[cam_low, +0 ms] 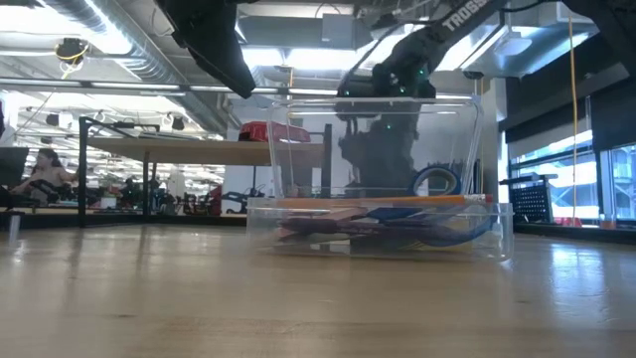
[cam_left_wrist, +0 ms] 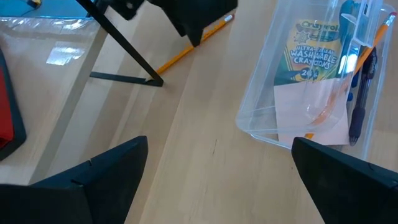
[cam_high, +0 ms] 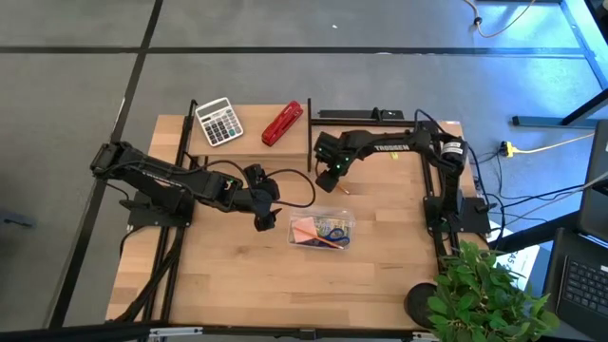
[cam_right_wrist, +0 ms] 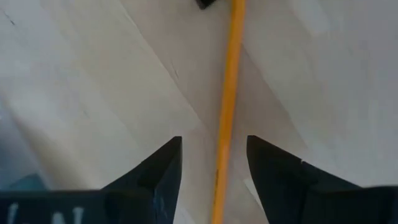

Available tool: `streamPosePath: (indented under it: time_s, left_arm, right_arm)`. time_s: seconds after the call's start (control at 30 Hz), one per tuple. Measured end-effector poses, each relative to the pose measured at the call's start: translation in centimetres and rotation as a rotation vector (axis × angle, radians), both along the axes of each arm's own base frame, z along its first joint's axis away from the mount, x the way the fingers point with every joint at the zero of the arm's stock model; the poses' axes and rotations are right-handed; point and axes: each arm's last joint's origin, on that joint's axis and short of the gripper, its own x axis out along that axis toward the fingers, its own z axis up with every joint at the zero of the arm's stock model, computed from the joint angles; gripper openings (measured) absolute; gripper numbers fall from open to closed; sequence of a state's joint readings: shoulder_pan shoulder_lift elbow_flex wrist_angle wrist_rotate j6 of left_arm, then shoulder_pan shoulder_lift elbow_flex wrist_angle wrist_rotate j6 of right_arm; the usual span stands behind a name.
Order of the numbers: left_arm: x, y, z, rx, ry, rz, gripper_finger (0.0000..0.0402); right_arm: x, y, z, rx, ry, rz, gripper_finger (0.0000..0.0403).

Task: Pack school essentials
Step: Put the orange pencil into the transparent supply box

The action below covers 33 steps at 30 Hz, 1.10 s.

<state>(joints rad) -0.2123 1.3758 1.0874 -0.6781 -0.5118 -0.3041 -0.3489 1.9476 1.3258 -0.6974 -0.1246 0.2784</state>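
A thin orange pencil [cam_right_wrist: 229, 74] lies flat on the wooden table, just beyond the clear plastic box [cam_high: 302, 220]. My right gripper [cam_right_wrist: 214, 140] points down over it, open, with one finger on each side of the pencil and a gap between each finger and the pencil. The box holds a pink pad [cam_left_wrist: 311, 109], a crayon pack [cam_left_wrist: 308, 53], a dark pen [cam_left_wrist: 360, 93] and blue-handled scissors [cam_high: 334, 231]. My left gripper [cam_left_wrist: 221, 142] hangs open above the table at the box's left end [cam_left_wrist: 249, 118], touching nothing.
A white-grey calculator [cam_high: 218, 122] and a red stapler [cam_high: 282, 123] lie on a raised shelf at the table's far side. A potted plant [cam_high: 484, 290] stands at the near right corner. Bare wood lies in front of the box.
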Motion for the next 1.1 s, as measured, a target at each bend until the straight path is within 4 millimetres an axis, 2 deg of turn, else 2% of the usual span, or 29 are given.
streamPosePath:
  time_s: [0.1,0.6,0.73,1.1]
  left_arm:
    - [0.0,0.0,0.0,0.000,0.000,0.000,0.0393]
    - [0.0,0.0,0.0,0.000,0.000,0.000,0.0393]
    - [0.0,0.0,0.0,0.000,0.000,0.001,0.0393]
    - [0.0,0.0,0.0,0.000,0.000,0.001,0.0393]
  right_arm:
    - [-0.3,0.1,-0.9,-0.002,-0.007,-0.001,0.0180]
    - [-1.1,0.3,-3.1,-0.058,-0.049,0.011,0.0173]
    - [-1.3,0.7,-3.7,-0.072,-0.058,0.022,0.0147]
    - [-1.3,1.0,-4.2,-0.109,-0.083,0.091,0.0037]
